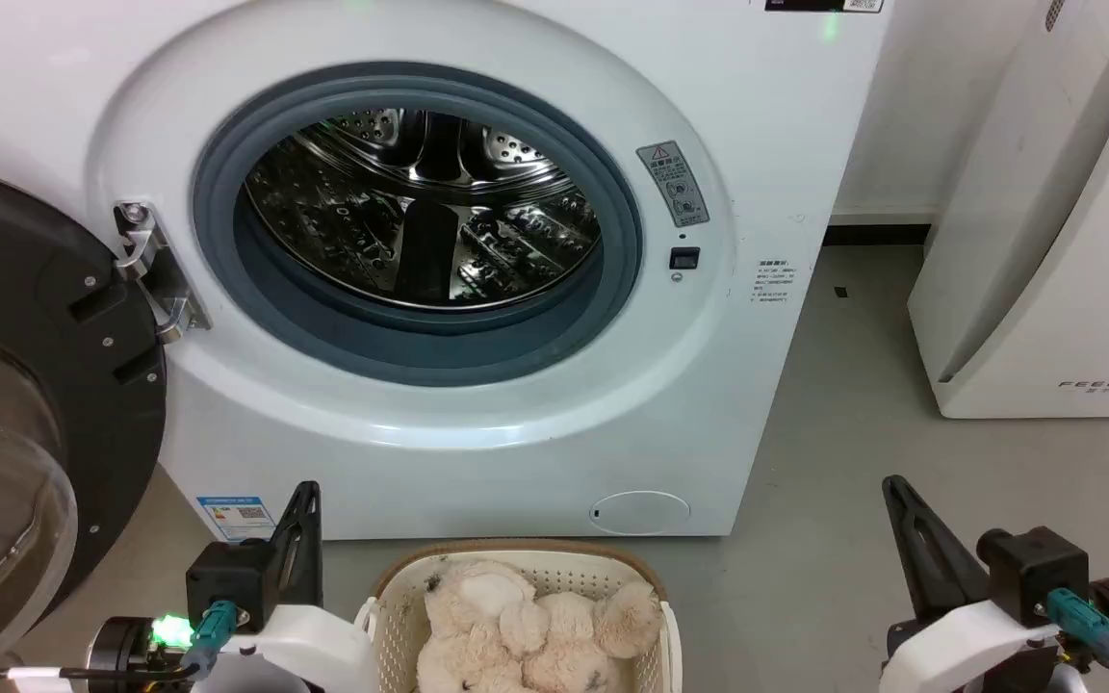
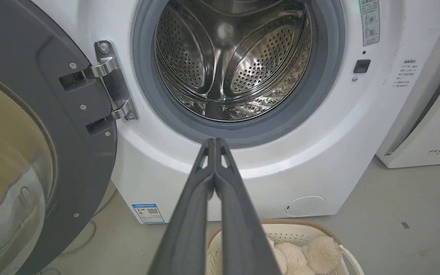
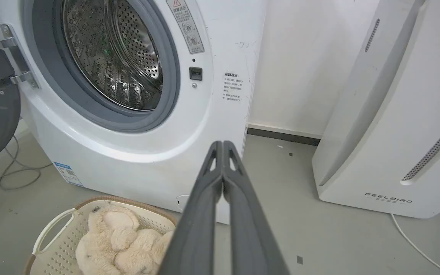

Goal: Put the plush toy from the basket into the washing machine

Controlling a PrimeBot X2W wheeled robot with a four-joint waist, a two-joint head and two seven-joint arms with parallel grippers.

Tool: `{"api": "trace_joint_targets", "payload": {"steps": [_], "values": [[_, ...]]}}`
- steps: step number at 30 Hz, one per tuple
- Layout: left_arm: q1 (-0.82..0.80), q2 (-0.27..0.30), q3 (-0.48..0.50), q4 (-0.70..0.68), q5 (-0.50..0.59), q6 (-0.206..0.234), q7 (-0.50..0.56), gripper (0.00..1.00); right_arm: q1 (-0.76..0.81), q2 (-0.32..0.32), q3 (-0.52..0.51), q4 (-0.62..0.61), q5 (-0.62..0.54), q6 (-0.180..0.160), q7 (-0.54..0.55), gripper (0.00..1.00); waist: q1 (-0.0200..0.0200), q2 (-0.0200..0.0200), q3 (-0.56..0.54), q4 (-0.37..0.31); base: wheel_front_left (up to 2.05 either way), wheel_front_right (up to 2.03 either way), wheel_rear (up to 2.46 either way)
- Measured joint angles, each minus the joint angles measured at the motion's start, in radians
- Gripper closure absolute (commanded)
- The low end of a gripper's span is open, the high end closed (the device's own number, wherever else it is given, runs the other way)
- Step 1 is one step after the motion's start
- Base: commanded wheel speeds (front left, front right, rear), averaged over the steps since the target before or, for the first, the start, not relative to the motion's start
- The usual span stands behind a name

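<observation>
One washing machine point(image 1: 516, 423) stood with its door point(image 1: 35, 318) swung wide to the left, drum mouth point(image 1: 420, 212) open. One basket point(image 1: 516, 552) sat on the floor point(image 1: 853, 404) just before it, holding one plush toy point(image 1: 526, 626). Bare floor ran right toward one white appliance point(image 1: 1045, 241). Left claw point(image 2: 214, 142) and right claw point(image 3: 223, 143) flanked the basket, each with fingers point(image 2: 189, 214) pressed together, holding nothing.

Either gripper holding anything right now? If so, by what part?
Nothing is held. The left gripper and right gripper are both shut with fingers together, nothing between them. The plush toy lies in the basket, clear of both.
</observation>
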Motion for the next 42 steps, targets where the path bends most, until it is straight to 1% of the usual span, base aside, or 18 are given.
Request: {"api": "trace_joint_targets", "payload": {"steps": [12, 13, 26, 39, 42], "values": [[0.000, 0.000, 0.000, 0.000, 0.000, 0.000, 0.000, 1.00, 0.000, 0.000, 0.000, 0.000, 0.000, 0.000, 0.000, 1.00, 0.0000, 0.0000, 0.000, 0.000, 0.00, 0.00, 0.00], [0.000, 0.000, -0.001, 0.000, 0.000, 0.001, 0.000, 0.00, 0.000, 0.000, 0.000, 0.000, 0.001, 0.000, 0.000, 0.00, 0.0000, 0.0000, 0.000, 0.000, 0.00, 0.00, 0.00], [0.000, 0.000, -0.016, 0.014, 0.000, 0.009, -0.015, 0.00, 0.000, 0.000, -0.008, -0.007, 0.035, 0.000, -0.015, 0.00, 0.0000, 0.0000, 0.011, -0.001, 0.00, 0.00, 0.00], [-0.082, 0.002, -0.058, 0.115, 0.003, 0.009, -0.043, 0.00, -0.013, 0.000, -0.016, -0.011, 0.090, 0.000, -0.040, 0.00, 0.0000, 0.0000, 0.064, -0.021, 0.00, 0.00, 0.00], [-0.108, 0.005, -0.073, 0.156, 0.010, 0.001, -0.049, 0.00, -0.026, 0.000, -0.019, -0.015, 0.098, 0.000, -0.046, 0.00, 0.0000, 0.0000, 0.081, -0.028, 0.00, 0.00, 0.00]]}}
